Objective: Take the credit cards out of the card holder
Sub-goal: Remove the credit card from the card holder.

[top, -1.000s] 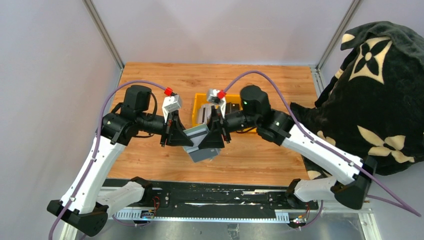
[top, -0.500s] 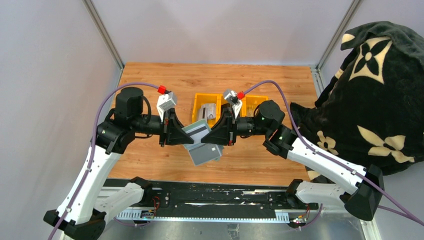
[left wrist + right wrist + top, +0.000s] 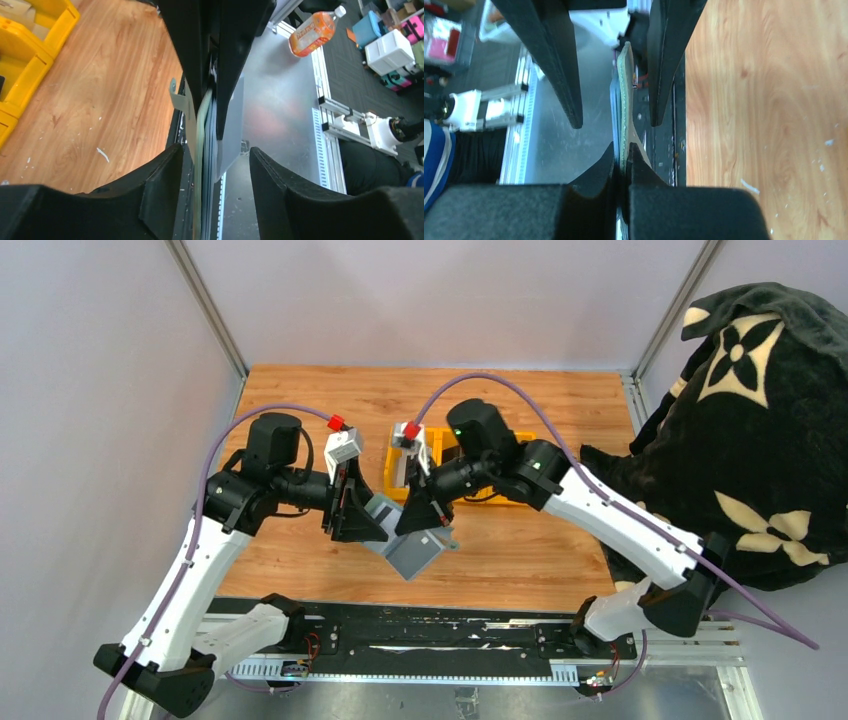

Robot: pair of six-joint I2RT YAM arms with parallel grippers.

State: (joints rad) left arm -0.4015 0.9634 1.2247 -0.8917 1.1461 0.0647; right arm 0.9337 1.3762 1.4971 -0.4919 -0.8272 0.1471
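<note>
Black mounting rail [image 3: 450, 625] lines the near edge of the wood-grain counter [image 3: 560, 560]. Just past that edge, over the front strip of wood, the card holder [image 3: 625, 90] hangs in the air between the two hands. It is tilted so that one corner points down toward the rail, and from above it does not appear to touch the counter.

The right hand [image 3: 622, 150] is clamped tight on the holder's pale green rim, with that thin wall and the grey layers beside it between its fingers [image 3: 594, 200]. The left hand [image 3: 215, 150] faces it from the other side with its fingers [image 3: 155, 190] spread. They straddle the holder with a gap on each side and grip nothing. Edge-on in the left wrist view, the credit cards [image 3: 229, 125] sit packed inside the holder as grey sheets, one standing a little proud of the rest.

Bare wood lies open along the front to the right of the holder. A narrower strip shows between the left arm [image 3: 200, 550] and the side wall.

Further back, the yellow bin [image 3: 393, 450] sits mid-counter right behind the two wrists, partly covered by the right arm [image 3: 620, 525]. Something flat and grey lies in its left compartment, too hidden to name.

Behind the bin a broad band of wood runs to the far edge. There grey walls [image 3: 450, 300] and metal corner posts [image 3: 205, 300] close the space. A black blanket [image 3: 760, 420] with cream flowers crowds the right edge.
</note>
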